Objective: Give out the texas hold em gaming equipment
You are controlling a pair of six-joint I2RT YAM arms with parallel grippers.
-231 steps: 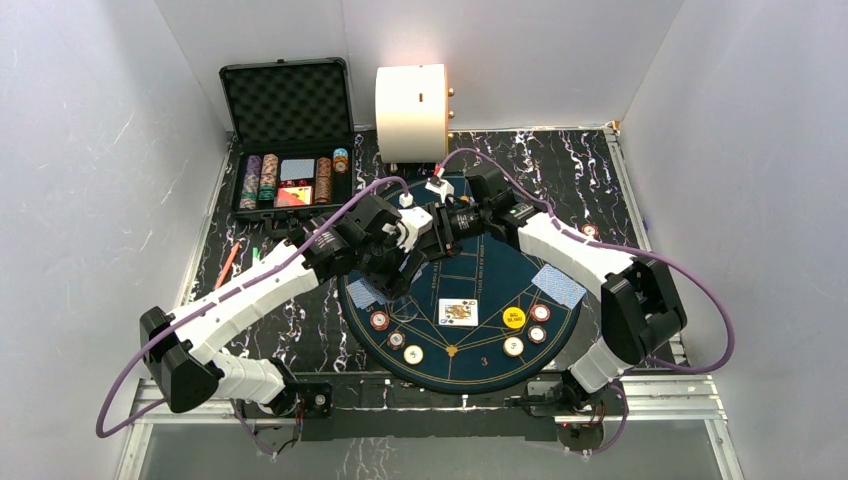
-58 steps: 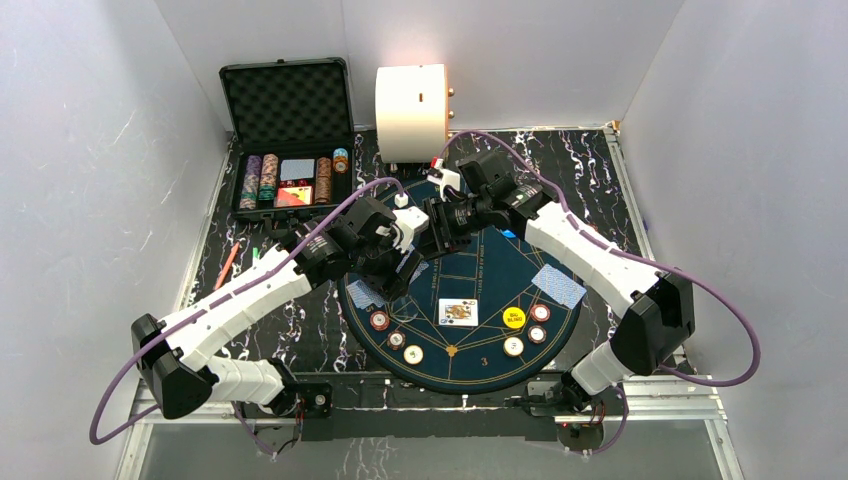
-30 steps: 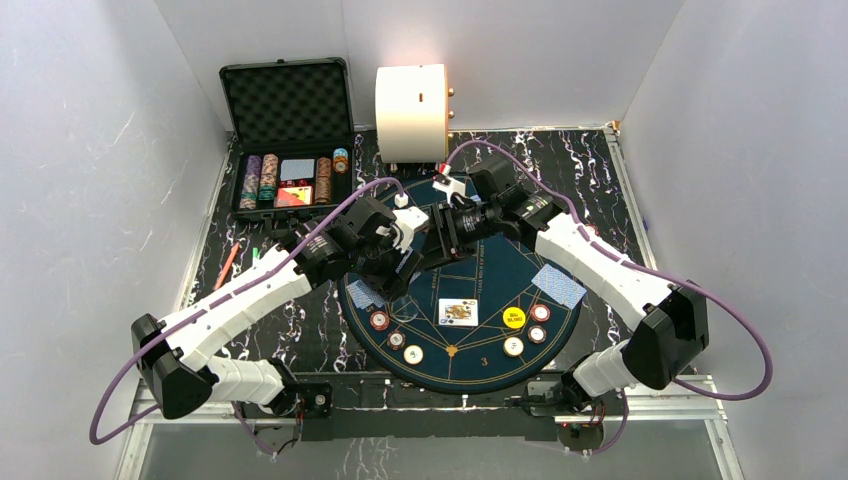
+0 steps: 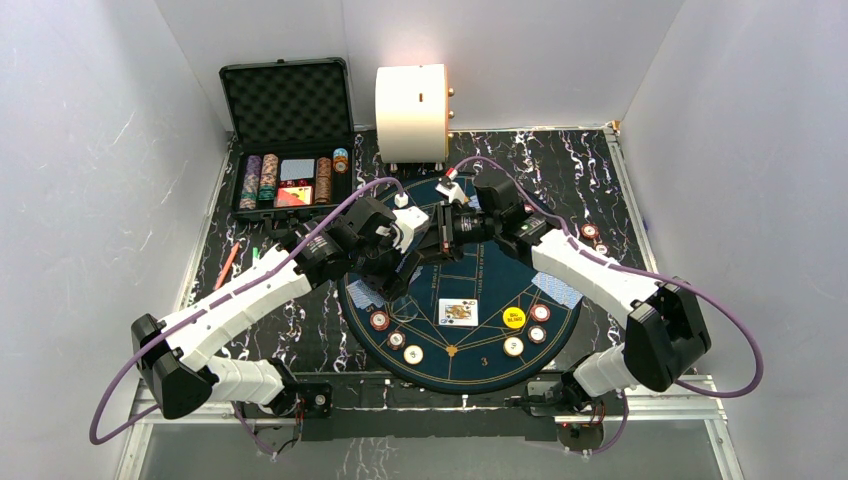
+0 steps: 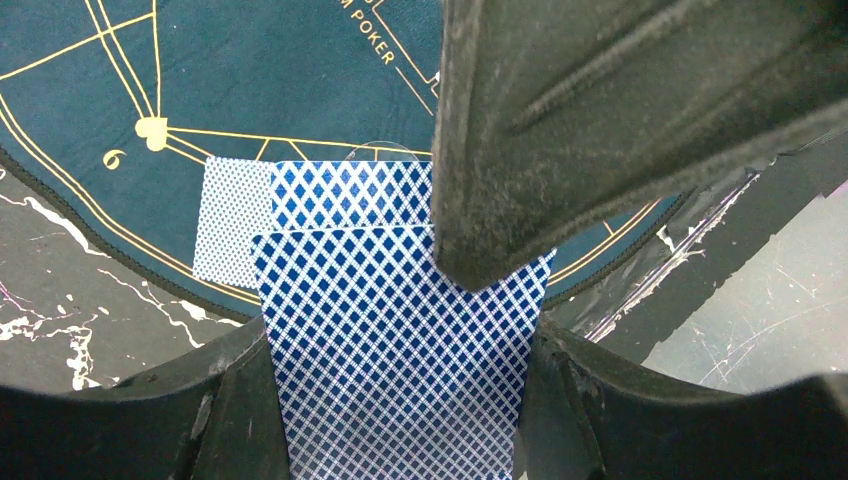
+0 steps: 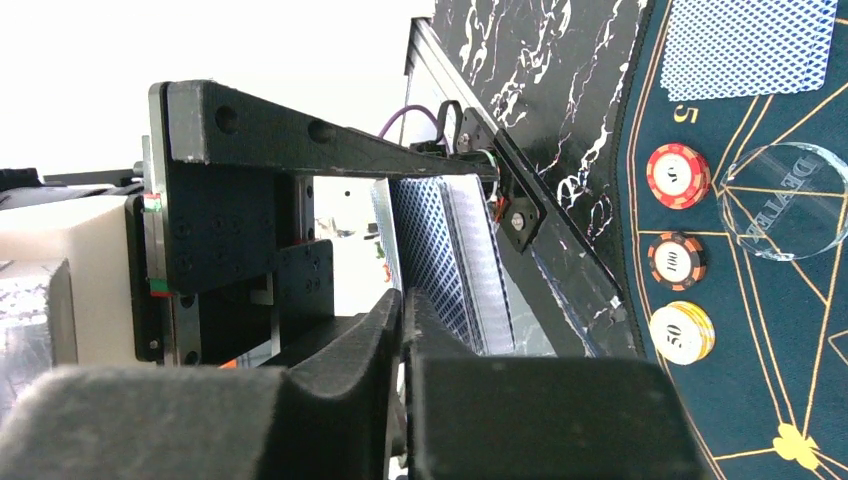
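Teal felt (image 4: 486, 285), wrist views alone show left end effector (image 5: 450, 305) clamping cards (image 5: 350, 380), right end effector (image 6: 403, 312) seemingly pinching one

Six chips (image 4: 379, 320) on the felt (image 4: 480, 288), one yellow button (image 4: 513, 318), one face-up card (image 4: 458, 312).

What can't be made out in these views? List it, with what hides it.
Left wrist: how many blue-backed cards the left gripper holds; they overlap, and a dark finger covers one corner.
Right wrist: whether the right gripper pinches a card; its own fingers hide the contact.
Top view: where the grippers meet, covered by both wrists; the face-up card, too small to read.
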